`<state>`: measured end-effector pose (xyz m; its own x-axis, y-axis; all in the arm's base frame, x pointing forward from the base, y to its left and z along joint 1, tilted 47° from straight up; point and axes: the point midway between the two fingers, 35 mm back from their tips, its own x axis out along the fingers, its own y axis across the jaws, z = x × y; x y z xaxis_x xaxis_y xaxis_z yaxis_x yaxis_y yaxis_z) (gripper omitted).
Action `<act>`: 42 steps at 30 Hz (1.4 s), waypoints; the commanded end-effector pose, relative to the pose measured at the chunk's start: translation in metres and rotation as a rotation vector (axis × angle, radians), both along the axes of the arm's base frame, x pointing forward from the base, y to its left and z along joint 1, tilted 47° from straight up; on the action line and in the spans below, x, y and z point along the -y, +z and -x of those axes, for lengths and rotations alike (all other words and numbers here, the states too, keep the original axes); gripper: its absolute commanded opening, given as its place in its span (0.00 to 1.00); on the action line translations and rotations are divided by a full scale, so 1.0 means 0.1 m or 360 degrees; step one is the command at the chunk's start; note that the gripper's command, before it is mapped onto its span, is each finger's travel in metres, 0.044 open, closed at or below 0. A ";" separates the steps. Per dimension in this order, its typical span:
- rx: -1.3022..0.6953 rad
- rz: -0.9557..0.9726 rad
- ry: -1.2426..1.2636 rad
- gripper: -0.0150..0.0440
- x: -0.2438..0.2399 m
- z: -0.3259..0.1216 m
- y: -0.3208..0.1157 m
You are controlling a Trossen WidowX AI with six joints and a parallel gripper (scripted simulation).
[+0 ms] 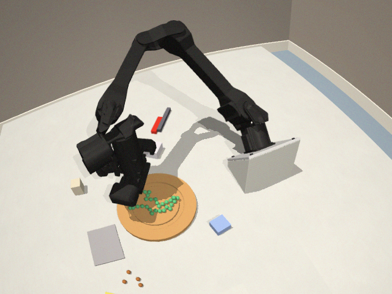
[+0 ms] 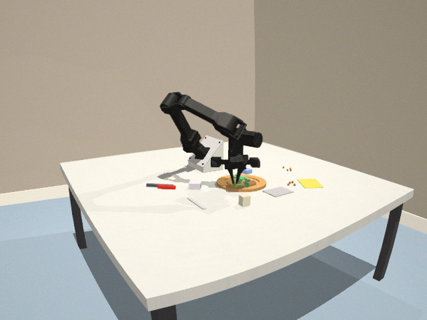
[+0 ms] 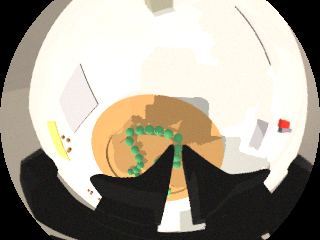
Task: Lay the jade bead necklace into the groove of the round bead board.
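The round orange bead board (image 1: 158, 234) (image 2: 261, 183) (image 3: 102, 137) lies flat on the table, with a circular groove. The jade bead necklace (image 1: 158, 206) (image 2: 247, 183) (image 3: 149, 130) lies on it in an uneven, pinched loop. In the top view several of its beads run across the middle, inside the groove, in two close strands on the right. My gripper (image 2: 235, 183) (image 3: 179, 148) points down at the board and is shut on a bead of the necklace, low over the board. In the top view the arm hides the fingertips and part of the necklace's left side.
A beige cube (image 1: 76, 186) and a grey flat square (image 1: 106, 245) lie near the board. A blue block (image 1: 220, 224), a white block (image 2: 195, 185), a red bar (image 2: 166, 187) beside a dark one, a thin rod (image 2: 196, 203), small brown balls and a yellow sheet (image 2: 310, 183) lie around.
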<state>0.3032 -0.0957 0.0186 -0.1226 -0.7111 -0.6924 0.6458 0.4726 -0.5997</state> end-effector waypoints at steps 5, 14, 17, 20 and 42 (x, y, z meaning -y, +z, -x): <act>-0.0008 0.0007 0.0006 0.25 -0.04 0.00 0.04; -0.0009 0.0008 0.0006 0.25 0.03 0.02 0.12; -0.0009 0.0008 0.0006 0.25 0.03 0.02 0.12; -0.0009 0.0008 0.0006 0.25 0.03 0.02 0.12; -0.0007 0.0006 0.0005 0.92 0.04 0.02 0.11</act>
